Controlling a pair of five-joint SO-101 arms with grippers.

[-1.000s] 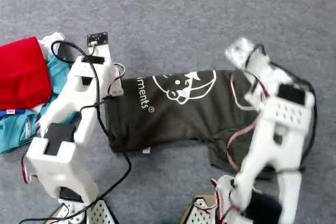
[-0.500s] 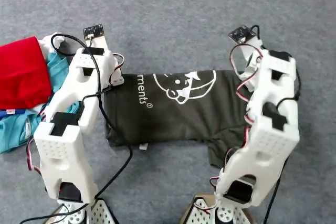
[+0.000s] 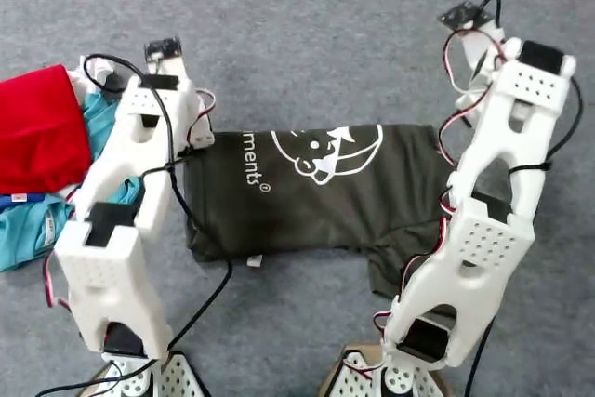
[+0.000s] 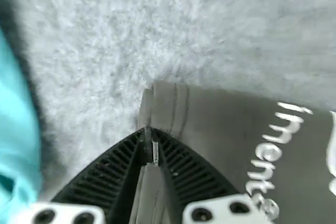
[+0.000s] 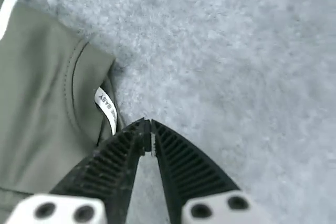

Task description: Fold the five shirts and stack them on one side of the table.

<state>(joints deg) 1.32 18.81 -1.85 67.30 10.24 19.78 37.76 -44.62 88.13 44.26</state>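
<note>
- Middle of the job, by my reading: one dark shirt [image 3: 316, 202] lies flat in the centre of the bench [image 3: 307, 53], and it is not finished yet.
- It's roughly a rectangle, its white print [image 3: 325, 151] facing up, but one sleeve [image 3: 400, 267] pokes out at the corner near the right arm's base. That wants tucking in before it can be stacked.
- Off at the left edge of the bench there's a pile: a red shirt [image 3: 37, 137] on top, a teal shirt [image 3: 28, 225] spilling out underneath, and a scrap of white fabric [image 3: 93, 69] behind.
- Whether those are properly folded I can't say; the teal one looks rumpled. That makes four garments I can count, not five.
- The left gripper [image 4: 148, 141] sits at the dark shirt's hem end, its jaws pressed together just above the stitched edge with nothing between them.
- The right gripper [image 5: 148, 128] hangs over bare bench just beside the collar and its label [image 5: 106, 107], with its jaws closed on nothing.
</note>
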